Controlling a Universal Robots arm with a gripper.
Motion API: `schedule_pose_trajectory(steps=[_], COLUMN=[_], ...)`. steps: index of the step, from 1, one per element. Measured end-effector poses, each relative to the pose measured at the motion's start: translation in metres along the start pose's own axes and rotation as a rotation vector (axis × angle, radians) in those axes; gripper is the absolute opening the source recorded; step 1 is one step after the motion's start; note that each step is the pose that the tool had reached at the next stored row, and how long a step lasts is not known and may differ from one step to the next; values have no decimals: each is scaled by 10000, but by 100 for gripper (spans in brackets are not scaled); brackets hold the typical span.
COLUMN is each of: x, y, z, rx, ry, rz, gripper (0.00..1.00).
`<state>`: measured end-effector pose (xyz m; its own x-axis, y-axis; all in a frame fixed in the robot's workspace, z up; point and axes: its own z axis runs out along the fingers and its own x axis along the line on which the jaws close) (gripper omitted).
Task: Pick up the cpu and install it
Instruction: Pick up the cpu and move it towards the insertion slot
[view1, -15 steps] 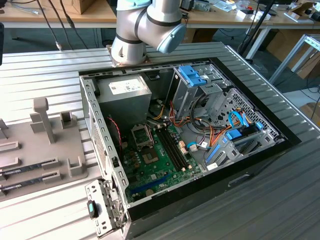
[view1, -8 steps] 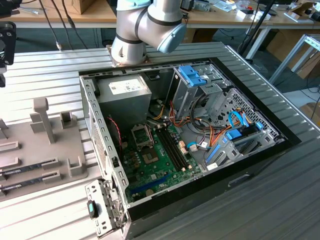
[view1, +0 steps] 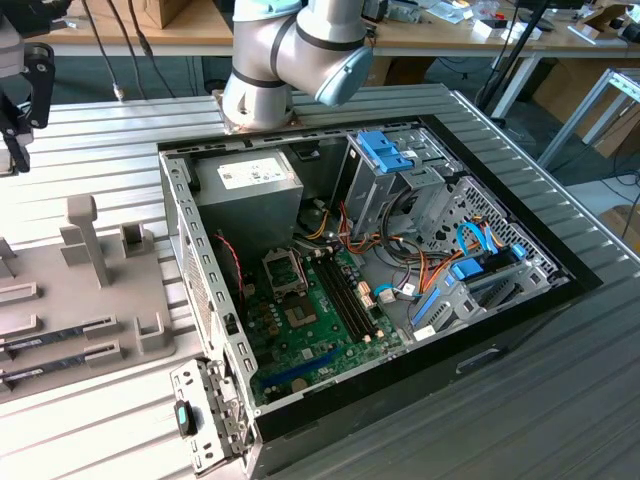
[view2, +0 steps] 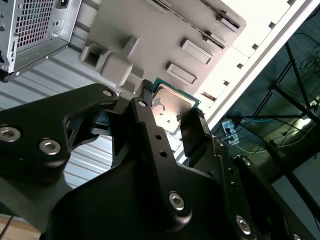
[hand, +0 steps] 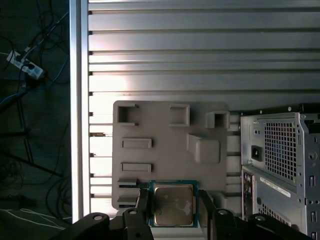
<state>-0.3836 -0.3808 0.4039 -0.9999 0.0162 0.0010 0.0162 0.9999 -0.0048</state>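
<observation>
The cpu (hand: 173, 205), a flat silver-grey square with a thin green rim, sits between my black fingers (hand: 143, 201) in both wrist views. My gripper (hand: 173, 200) is shut on its two opposite edges, and it hangs well above the grey holder tray (hand: 165, 160). The second wrist view shows the cpu (view2: 172, 106) lit up between the fingertips (view2: 192, 122). In the exterior view my gripper (view1: 28, 92) is a dark shape high at the exterior view's left edge. The motherboard socket (view1: 283, 270) lies inside the open computer case (view1: 200, 290).
The grey holder tray (view1: 90, 300) beside the case holds memory sticks (view1: 60, 335) and upright posts. Inside the case are the power-supply box (view1: 250, 185), drive cages with blue clips (view1: 385, 152) and loose cables (view1: 400, 270). The slatted metal table (view1: 560, 400) ends at a rail (hand: 79, 100).
</observation>
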Motion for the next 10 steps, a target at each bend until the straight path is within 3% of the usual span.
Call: schedule_pose_trajectory(steps=[10], x=[-142], y=[2], z=[0], rx=[0], ry=[0], rz=[-1], gripper=[47])
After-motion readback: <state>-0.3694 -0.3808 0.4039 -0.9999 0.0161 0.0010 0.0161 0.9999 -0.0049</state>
